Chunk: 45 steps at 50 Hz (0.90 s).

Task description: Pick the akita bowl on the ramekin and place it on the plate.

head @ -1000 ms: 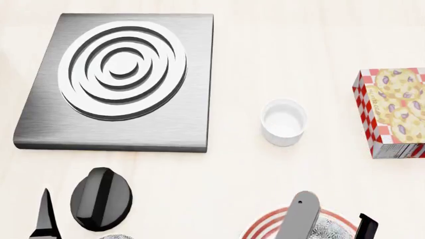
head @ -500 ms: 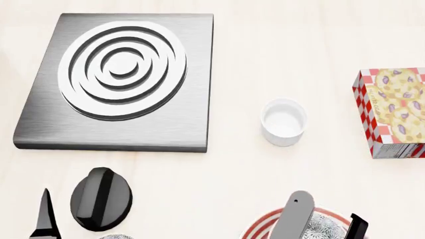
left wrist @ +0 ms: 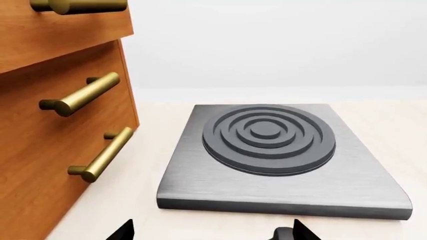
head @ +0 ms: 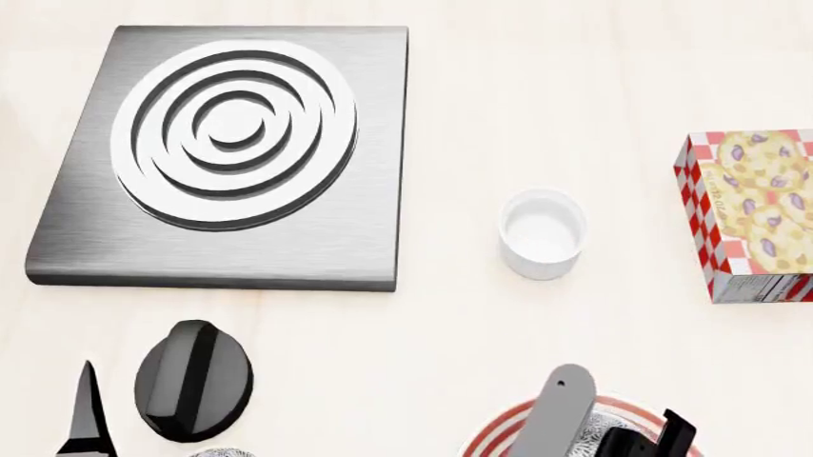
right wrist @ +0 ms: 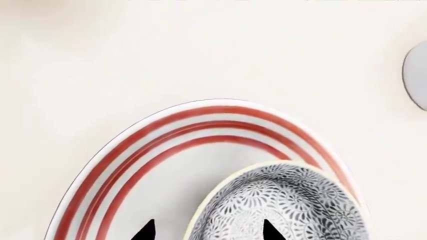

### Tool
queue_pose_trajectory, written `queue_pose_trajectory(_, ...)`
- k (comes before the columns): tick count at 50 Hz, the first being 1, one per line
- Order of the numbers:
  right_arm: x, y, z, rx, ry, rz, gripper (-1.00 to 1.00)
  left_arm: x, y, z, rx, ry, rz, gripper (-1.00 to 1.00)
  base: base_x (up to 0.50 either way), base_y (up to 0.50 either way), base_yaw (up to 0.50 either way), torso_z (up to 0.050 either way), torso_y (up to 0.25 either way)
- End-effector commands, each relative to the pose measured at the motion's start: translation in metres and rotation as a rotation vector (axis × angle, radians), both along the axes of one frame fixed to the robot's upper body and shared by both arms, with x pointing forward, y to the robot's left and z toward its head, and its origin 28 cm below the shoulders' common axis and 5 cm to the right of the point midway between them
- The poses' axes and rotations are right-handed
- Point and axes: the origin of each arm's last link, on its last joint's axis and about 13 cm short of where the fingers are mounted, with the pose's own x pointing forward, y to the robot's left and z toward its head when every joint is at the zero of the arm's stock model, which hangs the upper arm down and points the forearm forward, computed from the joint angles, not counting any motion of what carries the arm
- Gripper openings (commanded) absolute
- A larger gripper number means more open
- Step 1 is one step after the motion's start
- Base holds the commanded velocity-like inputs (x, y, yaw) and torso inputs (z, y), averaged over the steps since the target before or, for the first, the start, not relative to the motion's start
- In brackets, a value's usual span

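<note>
The akita bowl [right wrist: 287, 205] sits on the red-ringed plate [right wrist: 153, 150], toward one side of it. My right gripper [right wrist: 207, 231] is open and straddles the bowl's rim, one black fingertip inside the bowl and one outside over the plate. In the head view the plate [head: 493, 436] and bowl [head: 592, 430] lie at the bottom edge, partly hidden by my right arm. The white ramekin [head: 543, 233] stands bare, farther back. My left gripper [left wrist: 212, 232] is open with nothing between its fingers.
A steel burner plate [head: 228, 152] with concentric rings lies at the back left. A black knob [head: 193, 379] lies near my left finger [head: 87, 414]. A cookie box [head: 756, 214] stands at the right. Wooden drawers with brass handles [left wrist: 83, 92] show in the left wrist view.
My right arm has moved only slightly, and its black finger has shifted left and lower over the bowl. The left arm, the ramekin and the rest have not moved.
</note>
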Motion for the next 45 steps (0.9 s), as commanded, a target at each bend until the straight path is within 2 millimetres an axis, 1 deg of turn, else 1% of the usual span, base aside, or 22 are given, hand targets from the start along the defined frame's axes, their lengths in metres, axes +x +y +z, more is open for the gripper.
queue_pose_trajectory(1, 0.002, 0.003, 0.001, 0.006, -0.011, -0.001, 1.00, -0.001, 0.000, 0.000, -0.030, -0.023, -0.031, 1.00, 0.00, 0.00, 0.00, 0.000, 0.000)
queue_pose_trajectory(8, 0.002, 0.002, 0.003, -0.001, -0.023, -0.001, 1.00, 0.000, 0.000, 0.000, -0.030, -0.023, -0.031, 1.00, 0.00, 0.00, 0.00, 0.000, 0.000)
queue_pose_trajectory(12, 0.009, 0.002, 0.009, 0.004, -0.125, -0.001, 1.00, 0.000, 0.000, 0.000, -0.030, -0.022, -0.031, 1.00, 0.00, 0.00, 0.00, 0.000, 0.000)
queue_pose_trajectory(16, 0.012, 0.002, 0.014, 0.014, -0.167, 0.002, 1.00, 0.000, 0.000, 0.000, -0.031, -0.022, -0.034, 1.00, 0.00, 0.00, 0.00, 0.000, 0.000)
queue_pose_trajectory(20, 0.015, 0.005, 0.025, 0.093, -0.260, 0.004, 1.00, 0.000, 0.000, 0.000, -0.030, -0.022, -0.035, 1.00, 0.00, 0.00, 0.00, 0.000, 0.000)
queue_pose_trajectory(21, 0.017, 0.007, 0.030, 0.144, -0.302, 0.004, 1.00, 0.000, -0.001, 0.000, -0.031, -0.022, -0.036, 1.00, 0.00, 0.00, 0.00, 0.000, 0.000)
queue_pose_trajectory(27, 0.022, 0.011, 0.042, 0.251, -0.451, 0.042, 1.00, -0.001, -0.001, 0.000, -0.031, -0.023, -0.036, 1.00, 0.00, 0.00, 0.00, 0.000, 0.000)
queue_pose_trajectory(30, 0.024, 0.011, 0.045, 0.273, -0.510, 0.055, 1.00, -0.001, -0.001, 0.000, -0.030, -0.022, -0.037, 1.00, 0.00, 0.00, 0.00, 0.000, 0.000)
queue_pose_trajectory(34, 0.026, 0.012, 0.047, 0.296, -0.591, 0.074, 1.00, -0.001, -0.001, 0.000, -0.029, -0.022, -0.036, 1.00, 0.00, 0.00, 0.00, 0.000, 0.000)
queue_pose_trajectory(45, 0.026, 0.012, 0.051, 0.318, -0.682, 0.072, 1.00, -0.001, -0.001, 0.000, -0.027, -0.022, -0.035, 1.00, 0.00, 0.00, 0.00, 0.000, 0.000)
